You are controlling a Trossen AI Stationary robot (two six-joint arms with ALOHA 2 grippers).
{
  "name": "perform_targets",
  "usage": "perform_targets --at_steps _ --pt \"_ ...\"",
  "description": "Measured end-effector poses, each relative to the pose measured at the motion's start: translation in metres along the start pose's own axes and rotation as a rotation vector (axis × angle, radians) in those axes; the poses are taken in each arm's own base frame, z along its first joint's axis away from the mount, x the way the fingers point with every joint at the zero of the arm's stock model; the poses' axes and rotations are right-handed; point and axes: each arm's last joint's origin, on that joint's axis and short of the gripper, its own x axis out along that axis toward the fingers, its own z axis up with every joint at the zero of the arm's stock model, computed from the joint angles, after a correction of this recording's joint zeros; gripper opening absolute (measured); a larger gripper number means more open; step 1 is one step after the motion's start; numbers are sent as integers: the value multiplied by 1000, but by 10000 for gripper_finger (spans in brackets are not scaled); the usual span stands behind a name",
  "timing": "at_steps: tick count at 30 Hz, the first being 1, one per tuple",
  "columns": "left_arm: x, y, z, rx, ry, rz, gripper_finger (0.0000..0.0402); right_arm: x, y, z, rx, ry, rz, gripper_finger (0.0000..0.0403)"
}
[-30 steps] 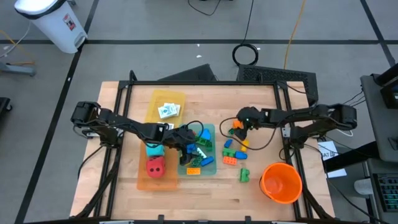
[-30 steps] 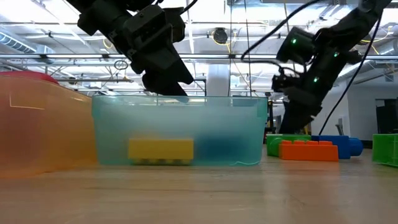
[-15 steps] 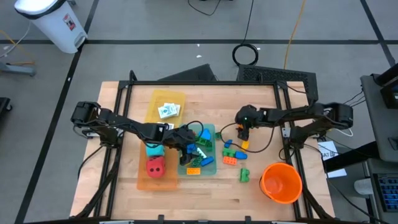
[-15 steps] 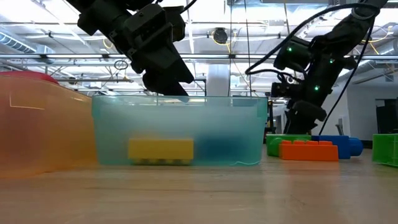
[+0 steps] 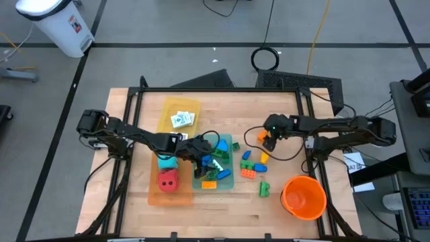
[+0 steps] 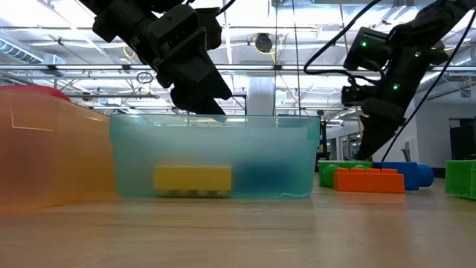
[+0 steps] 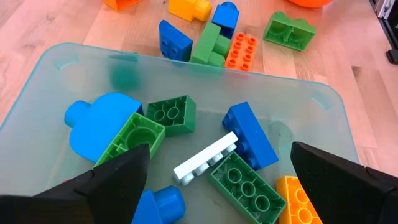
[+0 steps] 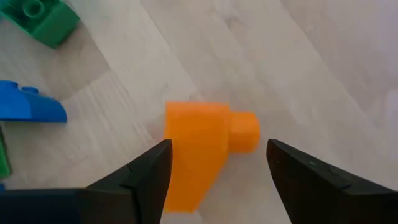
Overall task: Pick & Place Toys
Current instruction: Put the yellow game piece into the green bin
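Your right gripper [image 8: 214,168] straddled the orange brick [image 8: 205,149] on the table beside the loose bricks, fingers apart and not yet gripping, so closing off-centre could have squirted it sideways.

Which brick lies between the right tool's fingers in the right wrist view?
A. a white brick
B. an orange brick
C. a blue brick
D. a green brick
B: the right wrist view shows the orange brick on the bare wood between the right tool's two dark fingers, with the blue and green bricks off to the side.
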Motion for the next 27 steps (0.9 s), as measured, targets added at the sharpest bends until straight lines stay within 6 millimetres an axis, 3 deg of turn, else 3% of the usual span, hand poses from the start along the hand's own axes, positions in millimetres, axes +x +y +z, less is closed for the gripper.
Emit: perform_targets --at_steps 6,15,22,27 --pt "0 0 0 0 0 0 395 -2 -1 -4 30 33 -7 240" --pt "0 0 0 0 -1 0 395 11 3 -2 29 82 57 240" --pt "0 0 0 -1 -3 0 395 12 3 10 -81 -66 -16 238" --pt "0 0 0 -1 -3 0 395 12 6 12 -103 -95 23 239"
